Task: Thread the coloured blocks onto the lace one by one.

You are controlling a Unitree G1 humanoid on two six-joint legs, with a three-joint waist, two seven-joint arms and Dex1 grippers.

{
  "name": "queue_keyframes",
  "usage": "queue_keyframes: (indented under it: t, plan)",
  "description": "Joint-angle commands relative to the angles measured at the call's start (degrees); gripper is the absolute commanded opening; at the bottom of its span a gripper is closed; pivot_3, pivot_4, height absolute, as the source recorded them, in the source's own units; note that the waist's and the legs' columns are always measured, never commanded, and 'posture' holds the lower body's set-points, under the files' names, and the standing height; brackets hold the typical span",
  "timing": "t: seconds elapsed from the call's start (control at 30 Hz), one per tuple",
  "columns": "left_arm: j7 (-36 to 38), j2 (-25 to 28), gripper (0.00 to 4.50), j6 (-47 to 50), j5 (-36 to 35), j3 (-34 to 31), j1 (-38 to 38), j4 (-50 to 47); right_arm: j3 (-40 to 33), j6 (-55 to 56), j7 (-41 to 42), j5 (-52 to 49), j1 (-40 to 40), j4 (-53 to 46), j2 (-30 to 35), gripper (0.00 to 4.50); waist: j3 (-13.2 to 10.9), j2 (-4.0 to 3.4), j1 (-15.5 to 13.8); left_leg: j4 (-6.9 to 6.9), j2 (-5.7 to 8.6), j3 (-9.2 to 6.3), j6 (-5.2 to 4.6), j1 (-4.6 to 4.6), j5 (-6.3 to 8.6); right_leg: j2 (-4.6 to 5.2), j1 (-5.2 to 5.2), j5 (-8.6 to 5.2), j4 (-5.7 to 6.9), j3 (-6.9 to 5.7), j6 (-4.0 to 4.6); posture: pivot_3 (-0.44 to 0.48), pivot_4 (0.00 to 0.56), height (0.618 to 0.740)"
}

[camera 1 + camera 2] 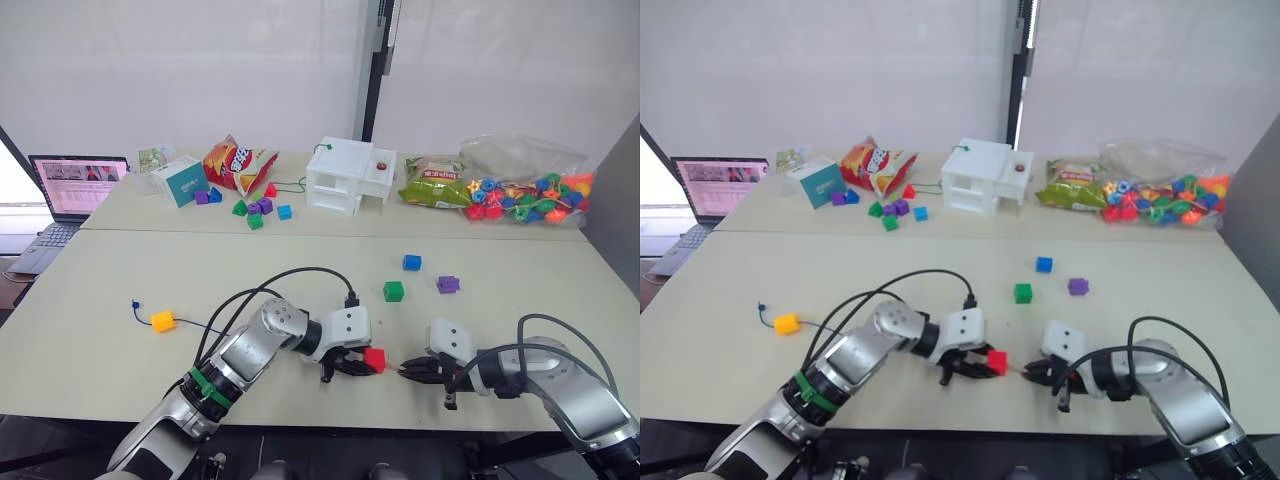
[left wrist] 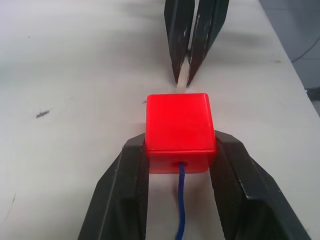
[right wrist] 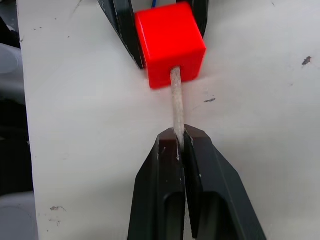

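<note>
My left gripper is shut on the red block near the table's front edge. The lace runs through that block: its blue cord leaves the left hole and its pale stiff tip sticks out the right. Just right of the block, my right gripper is shut on that tip. Further left, the yellow-orange block sits on the lace close to its knot. The green, blue and purple blocks lie loose on the table beyond the grippers.
On the far table stand a white drawer unit, a bag of round beads, a chips bag, a green snack pack, a teal box and several small spare blocks. A laptop is at far left.
</note>
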State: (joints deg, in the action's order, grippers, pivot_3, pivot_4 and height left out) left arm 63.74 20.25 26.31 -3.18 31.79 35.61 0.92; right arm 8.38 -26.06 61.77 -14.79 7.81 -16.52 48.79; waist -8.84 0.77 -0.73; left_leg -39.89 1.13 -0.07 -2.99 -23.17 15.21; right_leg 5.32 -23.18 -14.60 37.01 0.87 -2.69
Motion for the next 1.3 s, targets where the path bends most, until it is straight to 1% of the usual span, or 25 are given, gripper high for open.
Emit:
queue_keyframes:
  t: [0.03,0.23,0.27,0.33,0.37,0.5,0.6,0.77,0.87,0.93,1.0,1.07,1.1,1.13,1.2,1.3]
  plan:
    - [1.2,0.9,1.19,-1.0,-0.8,-1.0,-0.2,-0.6,-1.0,0.5,-0.1,-0.3,0.6,-1.0,0.2,0.0,0.0,0.0,0.0,0.0,0.01,0.0,0.0,0.0,0.0,0.01,0.0,0.0,0.0,0.0,0.0,0.0,0.15,0.74]
    - [6.1,10.9,1.19,-4.9,-3.2,-6.1,-3.4,-0.6,0.9,-1.9,-0.7,0.1,3.0,-3.7,-0.3,0.0,0.0,-0.01,0.8,0.08,-0.08,0.0,0.01,0.04,0.0,-0.06,-0.06,-0.01,0.02,0.03,0.03,0.0,0.15,0.74]
    - [7.8,14.0,1.19,-5.9,-3.8,-7.8,-4.3,0.0,1.3,-2.4,-0.8,0.2,3.3,-4.1,-0.4,0.0,0.0,-0.01,0.9,0.08,-0.09,0.0,0.01,0.05,0.0,-0.06,-0.06,-0.02,0.03,0.03,0.04,0.0,0.15,0.74]
    - [10.4,21.1,1.19,-10.0,-3.6,-11.3,-6.1,3.7,2.2,-3.4,-0.9,0.3,4.2,-5.0,-0.3,0.0,0.0,0.01,1.6,0.13,-0.11,0.0,0.01,0.07,0.0,-0.08,-0.08,-0.03,0.05,0.03,0.07,0.0,0.15,0.74]
    - [10.8,23.8,1.19,-12.4,-3.0,-12.4,-6.4,6.1,2.6,-3.8,-1.0,0.4,4.5,-5.3,-0.3,0.0,0.0,0.01,1.7,0.15,-0.13,0.0,0.01,0.11,0.0,-0.1,-0.08,-0.05,0.05,0.03,0.1,0.0,0.15,0.74]
    - [10.6,31.1,1.19,-22.2,-0.7,-15.9,-5.6,19.1,3.8,-4.8,-0.6,0.5,5.8,-6.0,-0.5,0.0,0.0,-0.01,1.7,0.19,-0.15,0.02,0.01,0.33,0.0,-0.08,0.04,-0.07,0.09,0.03,0.15,0.0,0.15,0.74]
    - [10.7,33.6,1.19,-27.5,0.9,-16.4,-4.9,25.5,4.3,-4.8,-0.5,0.4,6.3,-5.8,-0.3,0.0,0.0,-0.01,1.6,0.17,-0.14,0.02,0.02,0.35,0.0,-0.06,0.06,-0.07,0.1,0.01,0.14,0.0,0.15,0.74]
    - [10.9,38.2,1.19,-32.0,2.6,-18.2,-5.4,34.3,5.7,-4.0,-0.4,1.3,7.7,-4.1,-1.0,0.0,0.0,-0.05,2.0,0.2,-0.16,0.1,0.02,0.37,0.0,-0.1,0.0,-0.07,0.16,0.03,0.15,0.0,0.15,0.74]
    - [11.3,38.3,1.19,-33.0,2.7,-18.6,-5.5,35.1,6.0,-3.8,-0.4,1.5,8.0,-3.6,-1.2,0.0,0.1,-0.14,1.8,0.24,-0.15,0.12,0.01,0.39,0.0,-0.09,0.01,-0.07,0.17,0.03,0.15,0.0,0.15,0.74]
    - [11.0,37.0,1.19,-32.9,1.9,-19.6,-5.2,34.5,6.3,-3.6,-0.3,1.7,8.3,-3.1,-1.4,0.0,0.1,-0.14,1.6,0.22,-0.12,0.12,0.01,0.37,0.0,-0.04,0.01,-0.07,0.17,0.02,0.14,0.0,0.15,0.74]
    - [12.3,35.6,2.22,-28.7,-0.9,-20.8,-4.7,32.1,6.8,-3.4,-0.2,2.2,8.8,-2.4,-1.7,0.0,0.1,-0.15,1.5,0.2,-0.11,0.13,0.01,0.37,0.0,-0.02,0.02,-0.07,0.17,0.02,0.14,0.0,0.15,0.74]
    - [14.2,35.0,2.89,-24.1,-2.7,-21.7,-4.4,29.7,6.9,-3.4,-0.1,2.4,9.1,-2.2,-1.9,0.0,0.0,-0.15,1.4,0.17,-0.11,0.12,0.01,0.3,0.0,-0.04,-0.02,-0.07,0.21,0.0,0.14,0.0,0.15,0.74]
    - [14.3,34.8,3.14,-23.2,-3.0,-22.3,-4.2,28.5,7.0,-3.6,0.0,2.4,9.3,-2.2,-2.0,0.0,0.0,-0.15,1.3,0.15,-0.1,0.11,0.01,0.28,0.0,-0.04,-0.02,-0.07,0.2,-0.03,0.14,0.0,0.15,0.74]
    - [14.2,34.7,3.55,-22.4,-3.4,-22.9,-3.9,27.0,7.1,-3.7,0.2,2.4,9.6,-2.3,-2.1,0.0,0.0,-0.14,1.2,0.15,-0.08,0.12,0.01,0.25,0.0,-0.01,-0.03,-0.07,0.2,-0.03,0.12,0.0,0.15,0.74]
    - [15.0,34.9,4.16,-19.9,-4.6,-23.8,-3.7,22.8,7.2,-4.0,0.4,2.3,10.1,-2.4,-2.1,0.0,0.0,-0.11,1.0,0.11,-0.08,0.11,0.01,0.12,0.0,0.0,-0.08,-0.06,0.15,-0.05,0.09,0.0,0.15,0.74]
    - [14.8,33.0,4.16,-14.7,-8.0,-25.4,-2.8,16.3,7.4,-4.3,0.7,2.3,10.6,-2.3,-2.1,0.0,0.0,0.0,0.7,0.04,-0.08,0.08,0.0,-0.12,0.0,0.0,-0.25,-0.04,0.15,-0.1,0.07,0.0,0.15,0.74]
